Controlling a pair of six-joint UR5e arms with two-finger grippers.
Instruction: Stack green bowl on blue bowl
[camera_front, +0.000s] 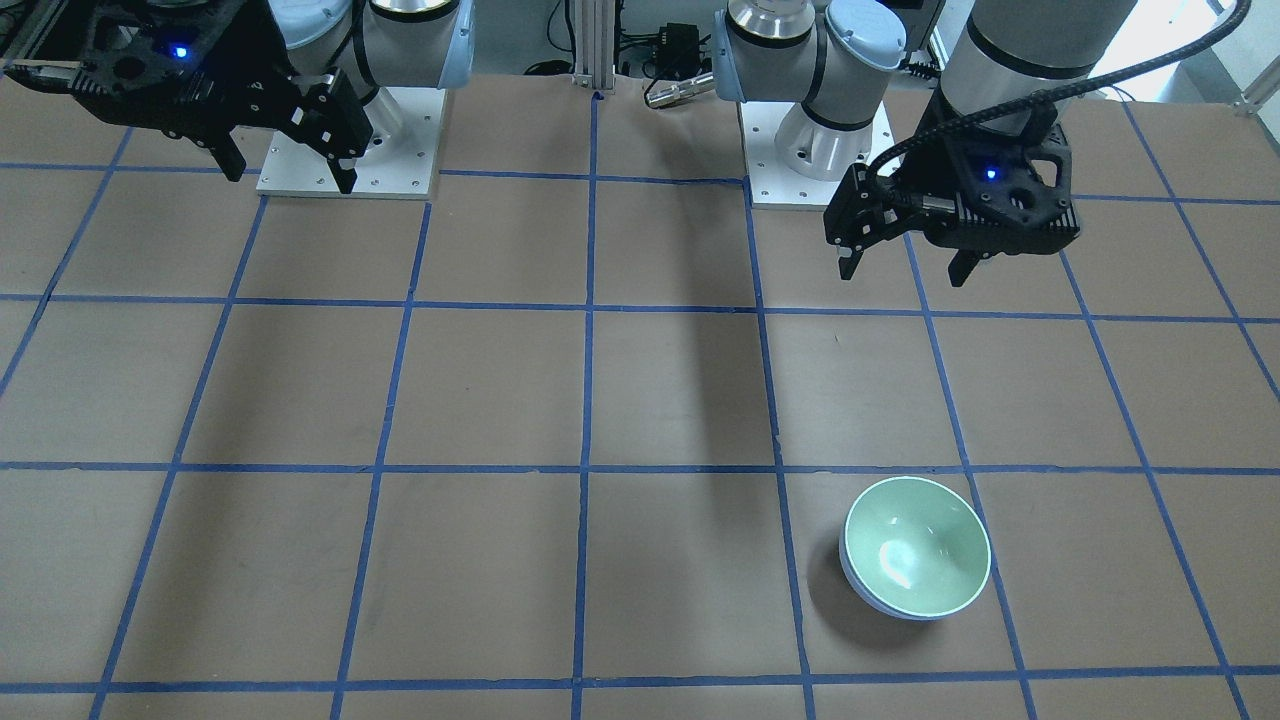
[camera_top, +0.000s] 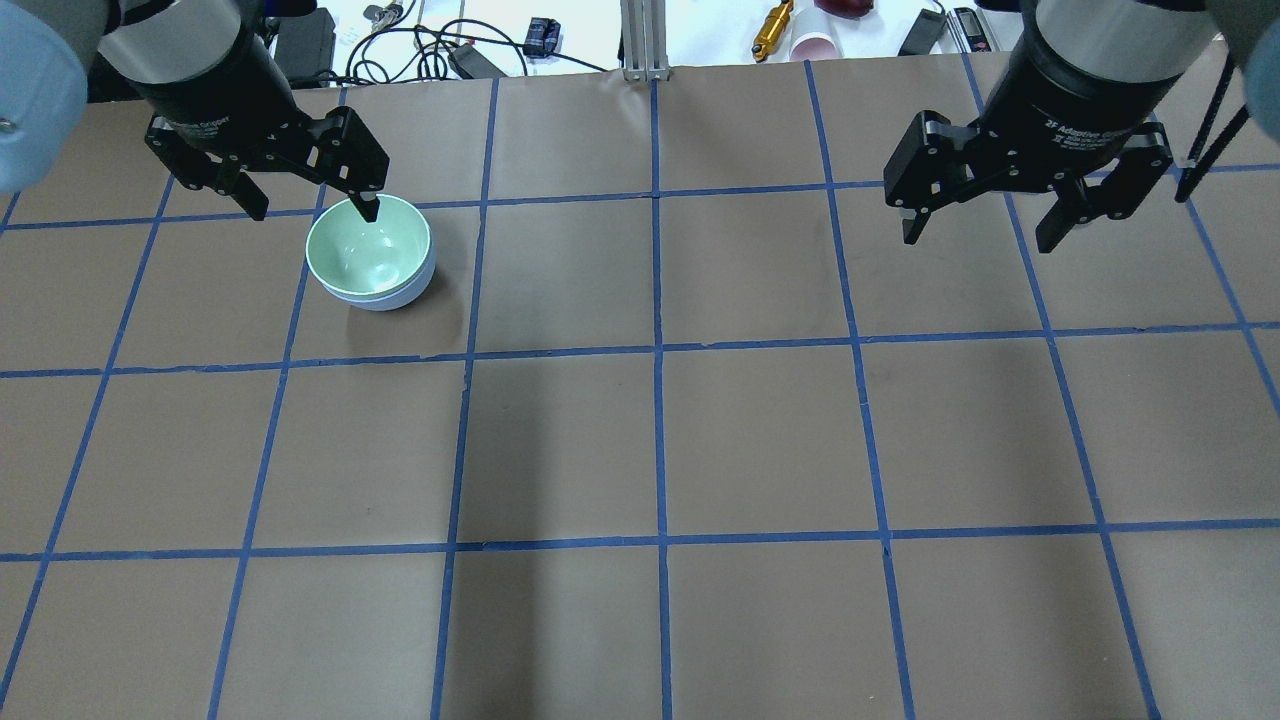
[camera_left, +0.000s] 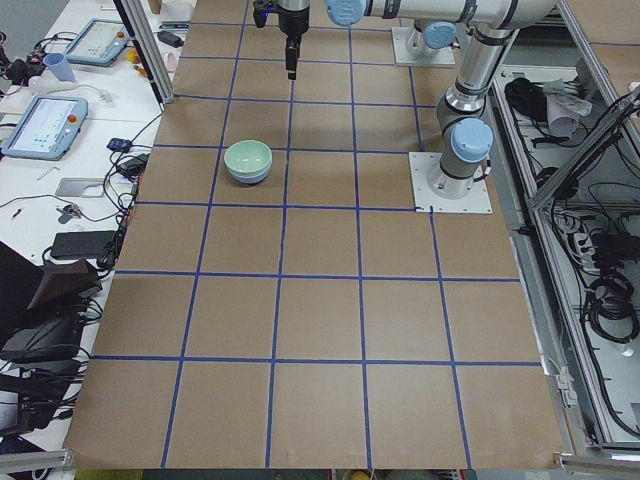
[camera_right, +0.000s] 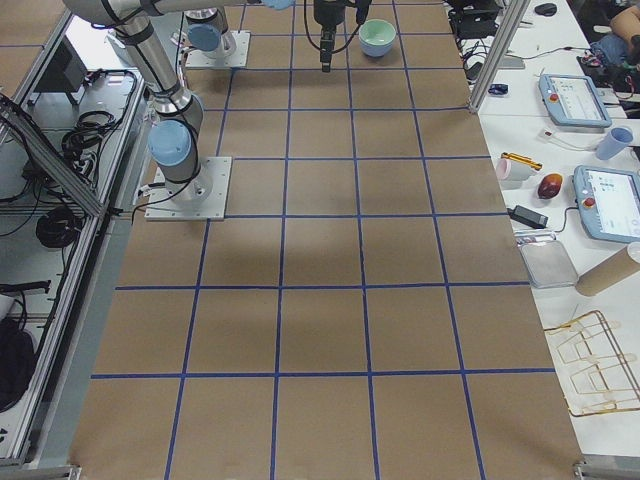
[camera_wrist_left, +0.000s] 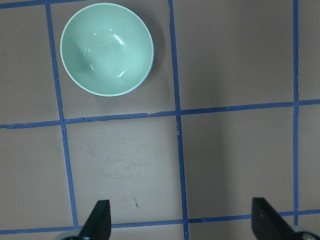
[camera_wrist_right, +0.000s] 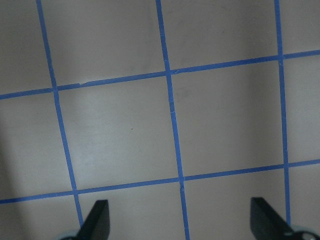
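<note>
The green bowl (camera_front: 917, 545) sits nested upright inside the blue bowl (camera_front: 870, 598), of which only a thin lower edge shows. The pair also shows in the overhead view, green bowl (camera_top: 368, 248) over blue bowl (camera_top: 395, 297), and in the left wrist view (camera_wrist_left: 106, 48). My left gripper (camera_top: 312, 210) is open and empty, raised above the table on the robot's side of the bowls. My right gripper (camera_top: 977, 238) is open and empty, raised over bare table far from the bowls.
The table (camera_top: 660, 440) is brown paper with a blue tape grid. The arm bases (camera_front: 345, 140) stand at the robot's edge. Cables, cups and tablets (camera_right: 590, 100) lie on the bench beyond the far edge.
</note>
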